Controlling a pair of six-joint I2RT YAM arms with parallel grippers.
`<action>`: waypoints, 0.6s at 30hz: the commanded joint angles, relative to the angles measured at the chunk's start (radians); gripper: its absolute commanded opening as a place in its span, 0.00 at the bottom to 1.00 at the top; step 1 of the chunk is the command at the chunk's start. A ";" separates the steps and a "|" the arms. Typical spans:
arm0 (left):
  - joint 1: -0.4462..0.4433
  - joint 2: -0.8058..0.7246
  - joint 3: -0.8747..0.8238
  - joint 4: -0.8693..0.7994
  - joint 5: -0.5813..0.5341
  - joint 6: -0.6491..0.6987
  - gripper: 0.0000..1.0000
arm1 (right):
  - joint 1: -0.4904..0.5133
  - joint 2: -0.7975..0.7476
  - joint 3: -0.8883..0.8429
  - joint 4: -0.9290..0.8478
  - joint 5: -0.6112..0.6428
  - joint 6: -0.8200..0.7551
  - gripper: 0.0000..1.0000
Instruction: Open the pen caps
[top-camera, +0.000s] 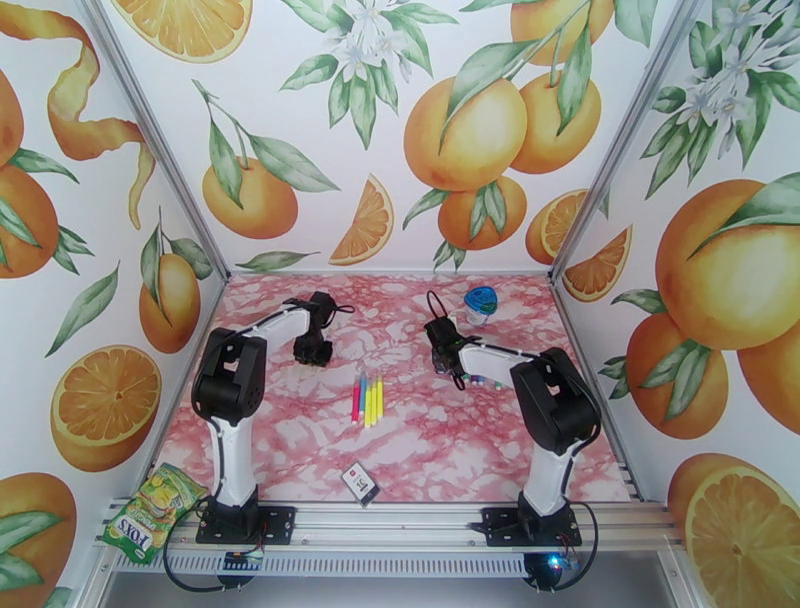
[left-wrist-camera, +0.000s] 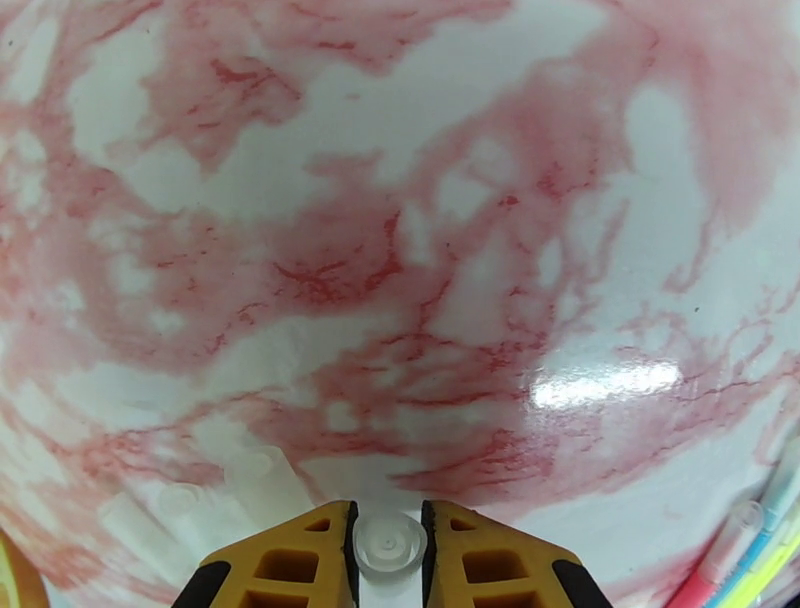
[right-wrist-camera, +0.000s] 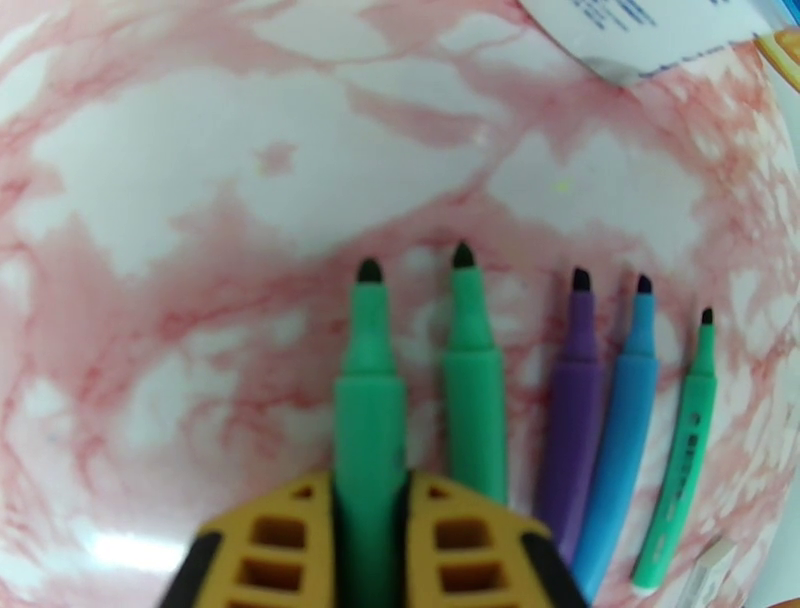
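Right gripper (right-wrist-camera: 370, 495): clenched on a green pen (right-wrist-camera: 368, 390), its dark tip bare. Beside it on the table (right-wrist-camera: 150, 180), right of centre, lie four more uncapped pens (right-wrist-camera: 590, 420): green, purple, blue and a thin green one.

Left gripper (left-wrist-camera: 388, 512): a clear pen cap (left-wrist-camera: 390, 545) sits between my fingers, which stand close on either side. Pinched or let go, I cannot tell. Loose clear caps (left-wrist-camera: 180, 497) lie just beside it, left of centre. Capped pens (top-camera: 367, 398) lie side by side mid-table.
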 joint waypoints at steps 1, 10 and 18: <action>0.006 0.019 0.028 -0.019 -0.013 0.003 0.25 | -0.006 0.024 0.023 -0.025 0.036 0.010 0.19; 0.006 -0.005 0.042 -0.029 -0.007 0.010 0.30 | -0.006 0.002 0.015 -0.034 0.046 0.006 0.26; 0.006 -0.033 0.067 -0.042 0.014 0.014 0.31 | -0.005 -0.043 0.017 -0.047 0.042 -0.005 0.31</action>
